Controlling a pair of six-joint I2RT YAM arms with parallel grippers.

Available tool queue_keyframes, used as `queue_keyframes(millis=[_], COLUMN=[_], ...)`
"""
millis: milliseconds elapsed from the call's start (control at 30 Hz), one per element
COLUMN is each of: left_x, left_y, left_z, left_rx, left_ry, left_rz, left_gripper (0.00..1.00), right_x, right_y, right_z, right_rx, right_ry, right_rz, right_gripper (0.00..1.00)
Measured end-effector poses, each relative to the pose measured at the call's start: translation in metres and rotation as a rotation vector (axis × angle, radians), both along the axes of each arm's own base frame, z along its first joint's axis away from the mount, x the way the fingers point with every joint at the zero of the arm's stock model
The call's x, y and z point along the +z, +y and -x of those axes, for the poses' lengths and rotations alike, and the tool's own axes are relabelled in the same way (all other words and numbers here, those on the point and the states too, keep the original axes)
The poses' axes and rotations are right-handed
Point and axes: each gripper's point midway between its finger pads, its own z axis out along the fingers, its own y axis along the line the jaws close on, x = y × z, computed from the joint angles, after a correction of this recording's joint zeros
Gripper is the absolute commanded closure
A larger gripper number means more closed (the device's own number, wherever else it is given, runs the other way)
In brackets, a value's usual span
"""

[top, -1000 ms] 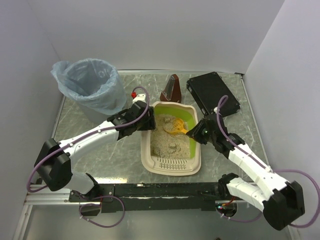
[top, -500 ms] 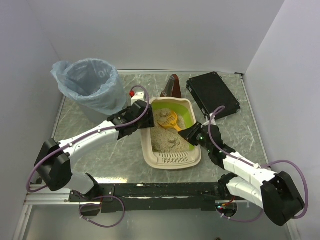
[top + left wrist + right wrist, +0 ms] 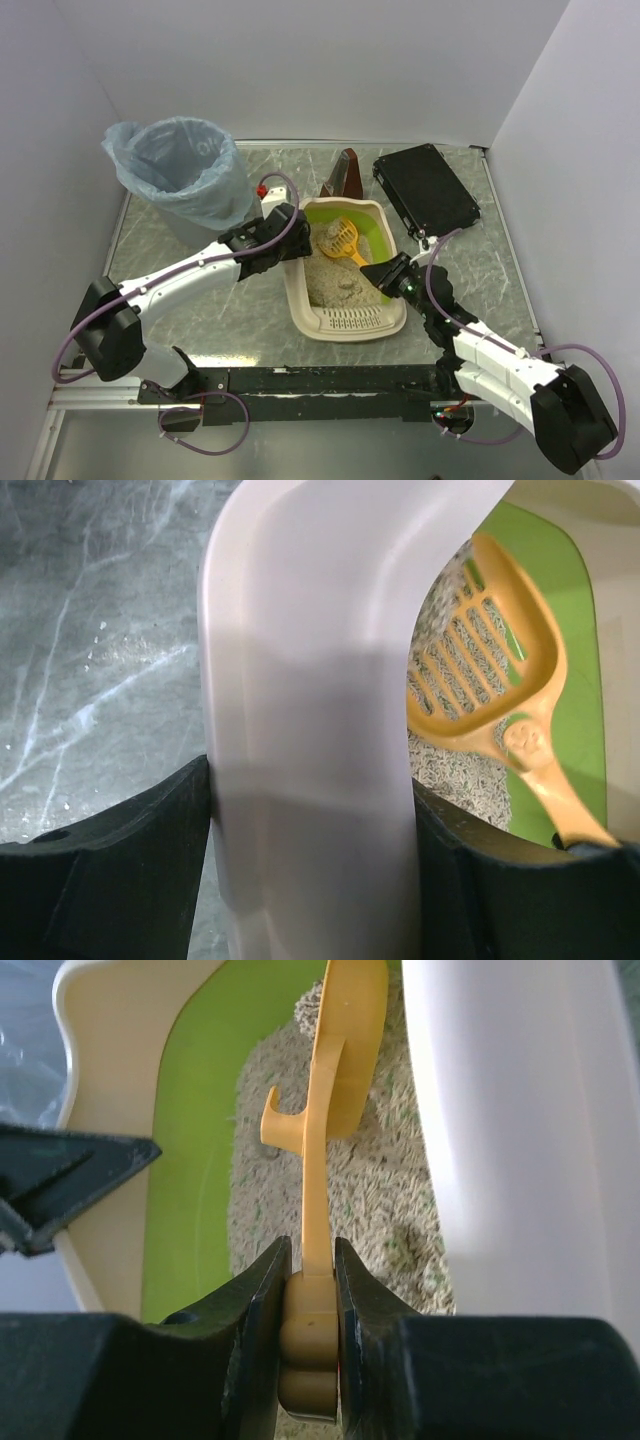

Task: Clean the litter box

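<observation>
The cream litter box [image 3: 349,322] lies mid-table with sandy litter and a lime-green inner wall [image 3: 375,238]. My left gripper [image 3: 290,238] is shut on the box's left rim [image 3: 300,740], one finger inside and one outside. My right gripper [image 3: 385,272] is shut on the handle of an orange slotted scoop [image 3: 342,240], whose head rests over the litter at the far end. In the right wrist view the scoop [image 3: 335,1070] stands on edge between my fingers [image 3: 312,1290]. In the left wrist view the scoop head [image 3: 480,655] lies beyond the rim.
A round bin lined with a blue bag [image 3: 180,170] stands at the far left. A flat black case [image 3: 425,188] lies at the far right. A dark brown wedge-shaped object [image 3: 343,178] stands behind the box.
My right arm has turned its gripper at about the same height; the scoop is still roughly where it was. The box has shifted slightly. The left arm holds still.
</observation>
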Motion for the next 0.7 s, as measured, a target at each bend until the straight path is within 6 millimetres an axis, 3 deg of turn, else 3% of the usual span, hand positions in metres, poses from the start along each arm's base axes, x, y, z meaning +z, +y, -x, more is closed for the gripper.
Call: queue_keyframes(millis=[133, 433, 700], left_x=[-0.009, -0.051, -0.056], left_y=[0.002, 0.023, 0.029], left_z=[0.001, 0.005, 0.004], left_rx=[0.024, 0.039, 0.035], left_ry=[0.020, 0.084, 0.098], left_rz=[0.021, 0.077, 0.098], left_gripper=[0.99, 0.99, 0.81], right_x=[0.000, 0.011, 0.014], right_y=[0.000, -0.009, -0.011], right_z=[0.008, 0.018, 0.029], right_rx=[0.024, 0.042, 0.113], right_ry=[0.000, -0.037, -0.029], right_rz=[-0.019, -0.058, -0.115], right_gripper=[1.00, 1.00, 1.00])
